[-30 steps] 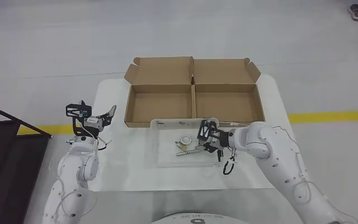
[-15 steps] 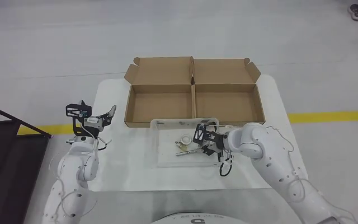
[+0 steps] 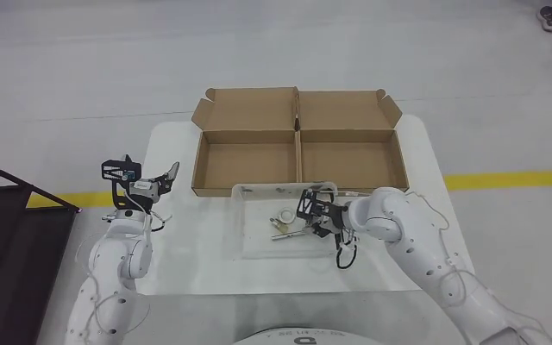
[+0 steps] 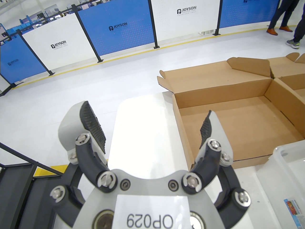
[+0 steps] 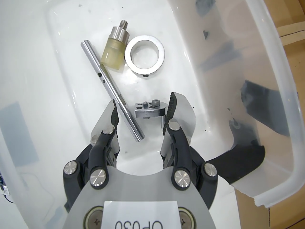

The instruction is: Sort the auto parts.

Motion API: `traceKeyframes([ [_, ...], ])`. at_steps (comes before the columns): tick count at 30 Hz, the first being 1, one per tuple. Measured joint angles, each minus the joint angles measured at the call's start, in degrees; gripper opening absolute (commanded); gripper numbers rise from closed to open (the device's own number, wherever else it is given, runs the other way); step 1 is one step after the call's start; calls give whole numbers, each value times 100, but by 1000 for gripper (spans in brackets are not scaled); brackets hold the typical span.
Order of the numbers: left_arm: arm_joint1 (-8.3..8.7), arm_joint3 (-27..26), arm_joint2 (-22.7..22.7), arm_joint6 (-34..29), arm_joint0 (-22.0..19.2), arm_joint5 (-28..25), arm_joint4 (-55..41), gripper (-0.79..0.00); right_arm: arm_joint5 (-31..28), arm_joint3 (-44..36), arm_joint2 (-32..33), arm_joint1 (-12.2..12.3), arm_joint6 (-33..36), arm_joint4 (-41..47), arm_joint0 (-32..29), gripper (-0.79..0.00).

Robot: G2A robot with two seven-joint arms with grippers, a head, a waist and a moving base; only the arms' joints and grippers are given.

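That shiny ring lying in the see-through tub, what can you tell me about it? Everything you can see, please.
The ring is a thick collar of polished, silvery metal with a wide round bore and a small dark hole in its outer wall. It lies flat on the floor of the clear plastic bin, close against a yellowish cylinder with a threaded metal stud; whether they touch is unclear. The right gripper, fingers open, does not touch it.

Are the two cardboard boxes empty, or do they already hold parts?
Empty: left box and right box show bare brown floors from above. The metal ring and rod lie in the clear tub.
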Motion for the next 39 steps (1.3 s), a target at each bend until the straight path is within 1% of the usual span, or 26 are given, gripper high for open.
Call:
traceKeyframes([
  [2,0,0,0,0,0,0,0,0,50,34,-25,0,-26,-50,22,-345],
  [3,0,0,0,0,0,0,0,0,79,55,-40,-1,-34,-77,36,-385],
  [4,0,0,0,0,0,0,0,0,108,95,-70,-5,-42,-102,59,-394],
  [8,0,0,0,0,0,0,0,0,183,282,-208,-36,-48,-127,192,-394],
  [11,0,0,0,0,0,0,0,0,191,360,-283,-51,-58,-92,273,-413],
  [13,0,0,0,0,0,0,0,0,189,395,-313,-56,-65,-68,312,-489],
  [14,0,0,0,0,0,0,0,0,188,406,-324,-57,-65,-63,325,-570],
  [15,0,0,0,0,0,0,0,0,187,414,-334,-58,-65,-60,337,-711],
  [16,0,0,0,0,0,0,0,0,182,421,-345,-58,-65,-57,351,-785],
  [20,0,0,0,0,0,0,0,0,28,337,-301,-33,-159,44,337,-785],
  [23,0,0,0,0,0,0,0,0,-279,117,-93,37,-319,260,218,-785],
  [27,0,0,0,0,0,0,0,0,-716,-99,342,145,-866,642,-25,-785],
  [30,0,0,0,0,0,0,0,0,-1171,-9,688,210,-1443,1161,-171,-785],
  [34,0,0,0,0,0,0,0,0,-1982,213,989,297,-2187,2222,-283,-785],
  [37,0,0,0,0,0,0,0,0,-2009,227,1008,402,-2429,2839,-293,-785],
  [39,0,0,0,0,0,0,0,0,-2000,256,1037,470,-2506,2975,-284,-785],
])
